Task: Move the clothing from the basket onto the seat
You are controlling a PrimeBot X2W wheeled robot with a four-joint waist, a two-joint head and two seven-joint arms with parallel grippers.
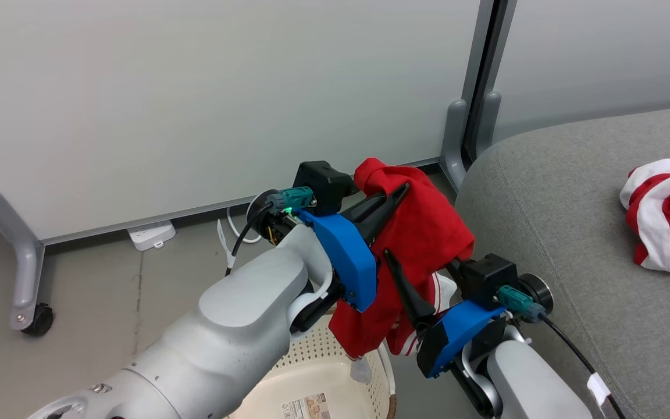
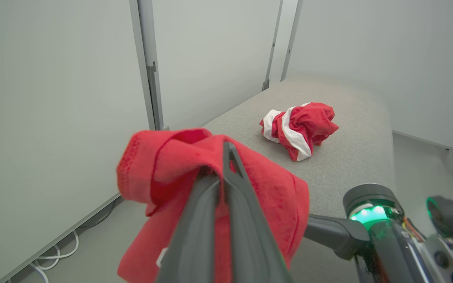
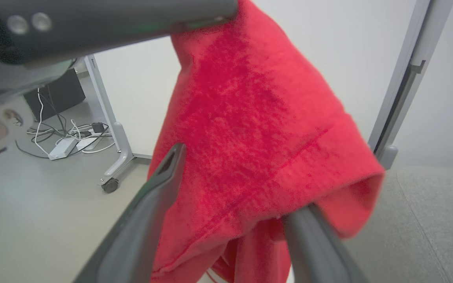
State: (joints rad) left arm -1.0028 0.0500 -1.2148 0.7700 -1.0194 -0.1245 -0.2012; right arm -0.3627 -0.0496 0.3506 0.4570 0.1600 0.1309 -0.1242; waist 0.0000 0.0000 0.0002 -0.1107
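Observation:
A red garment (image 1: 422, 233) hangs in the air above the basket (image 1: 323, 372), whose cream perforated wall and inside label show at the bottom. My left gripper (image 1: 402, 189) is shut on the garment's upper fold (image 2: 171, 165). My right gripper (image 1: 422, 256) is open just below it, and the cloth (image 3: 258, 129) drapes between its spread fingers and over the right one. A second red garment with white stripes (image 1: 666, 212) lies bunched on the grey seat (image 1: 573, 233), and also shows in the left wrist view (image 2: 299, 127).
Pale partition panels stand behind, with a castered foot (image 1: 35, 320) at the left and a grey post (image 1: 474, 116) beside the seat's rounded end. A white power strip (image 1: 150, 234) and cables lie on the floor by the wall.

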